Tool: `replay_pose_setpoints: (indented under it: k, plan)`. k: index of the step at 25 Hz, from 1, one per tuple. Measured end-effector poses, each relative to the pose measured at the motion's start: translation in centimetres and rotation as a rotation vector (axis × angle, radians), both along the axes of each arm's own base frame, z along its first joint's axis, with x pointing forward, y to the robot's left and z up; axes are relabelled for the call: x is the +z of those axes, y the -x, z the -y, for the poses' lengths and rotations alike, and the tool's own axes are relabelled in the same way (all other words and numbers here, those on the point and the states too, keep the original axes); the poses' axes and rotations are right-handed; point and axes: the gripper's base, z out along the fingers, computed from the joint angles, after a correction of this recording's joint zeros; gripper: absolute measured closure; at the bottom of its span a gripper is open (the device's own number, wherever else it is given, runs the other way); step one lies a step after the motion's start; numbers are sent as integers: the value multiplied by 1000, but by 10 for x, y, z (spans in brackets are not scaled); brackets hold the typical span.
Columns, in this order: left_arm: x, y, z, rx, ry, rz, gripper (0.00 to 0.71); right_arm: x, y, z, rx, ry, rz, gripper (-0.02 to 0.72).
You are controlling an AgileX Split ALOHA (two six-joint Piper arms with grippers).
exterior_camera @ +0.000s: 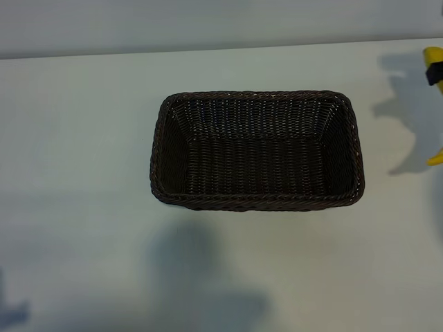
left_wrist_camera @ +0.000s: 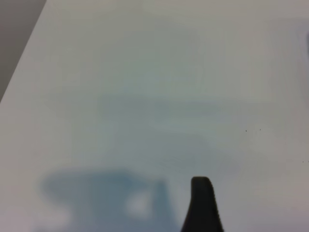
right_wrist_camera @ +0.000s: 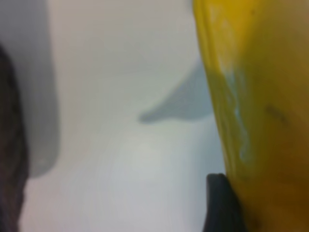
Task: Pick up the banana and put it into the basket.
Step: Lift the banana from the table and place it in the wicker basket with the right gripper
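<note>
The basket point(exterior_camera: 256, 149), dark-brown woven wicker, sits empty in the middle of the white table. At the far right edge of the exterior view, two yellow parts of the banana point(exterior_camera: 434, 55) show above and below my right gripper point(exterior_camera: 435, 73). That gripper is shut on the banana and holds it off the table, to the right of the basket. In the right wrist view the banana point(right_wrist_camera: 256, 96) fills one side, with a dark finger point(right_wrist_camera: 219, 205) pressed against it. In the left wrist view only one finger point(left_wrist_camera: 201, 205) of my left gripper shows, over bare table with nothing against it.
The table's far edge point(exterior_camera: 208, 50) runs behind the basket. Arm shadows lie in front of the basket and beside the banana. In the right wrist view the basket's rim point(right_wrist_camera: 7, 145) is at the picture's edge.
</note>
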Motion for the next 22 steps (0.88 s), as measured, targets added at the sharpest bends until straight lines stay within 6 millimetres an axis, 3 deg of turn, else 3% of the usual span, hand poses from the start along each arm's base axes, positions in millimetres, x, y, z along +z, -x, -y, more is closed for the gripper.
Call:
replay_pose_setpoints:
  k: [10, 16, 22]
  plan:
    - [0, 0, 0, 0, -1, 0, 150, 10, 8, -91, 265, -8, 48, 277]
    - [0, 0, 0, -1, -1, 0, 150, 16, 24, -152, 520, -9, 124, 277]
    - [0, 0, 0, -1, -1, 0, 150, 18, 37, -194, 812, 21, 244, 277]
